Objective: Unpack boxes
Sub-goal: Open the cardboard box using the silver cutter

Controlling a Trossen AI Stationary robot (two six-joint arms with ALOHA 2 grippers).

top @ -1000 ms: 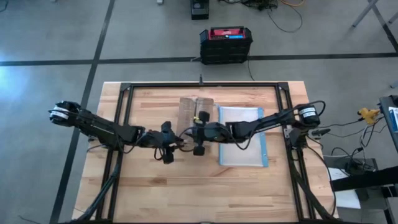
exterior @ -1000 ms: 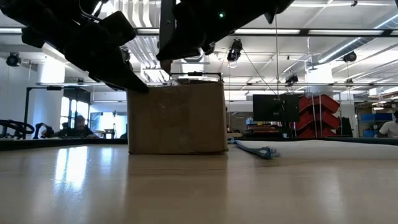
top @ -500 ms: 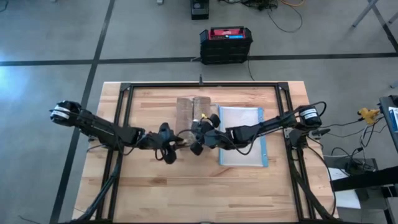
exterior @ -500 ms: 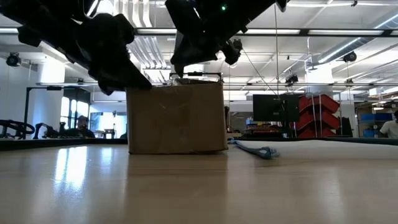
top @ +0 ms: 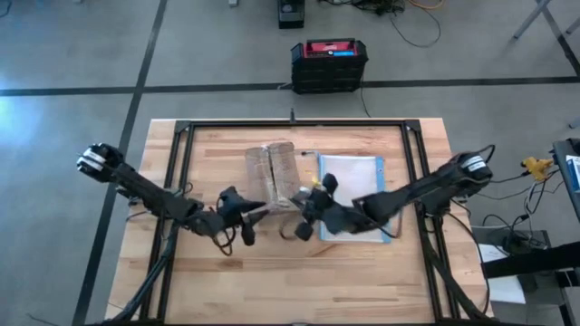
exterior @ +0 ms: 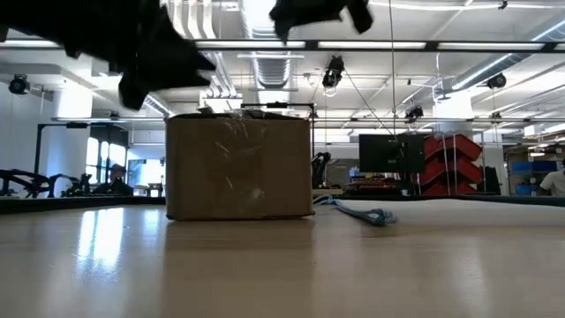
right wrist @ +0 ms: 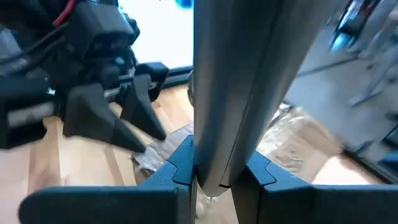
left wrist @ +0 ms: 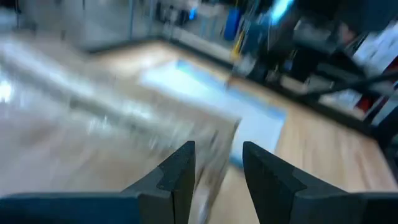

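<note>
Dark fingers of the right gripper are clamping a grey metallic tool near the plain brown corrugated cardboard box. That box is lying just beyond both claws, long axis running away from them. Just beside it, the left gripper is hovering with fingers slightly parted, holding a strip of shiny clear tape that is running to the box. Both arms are stretching inward, low over the wooden table.
</note>
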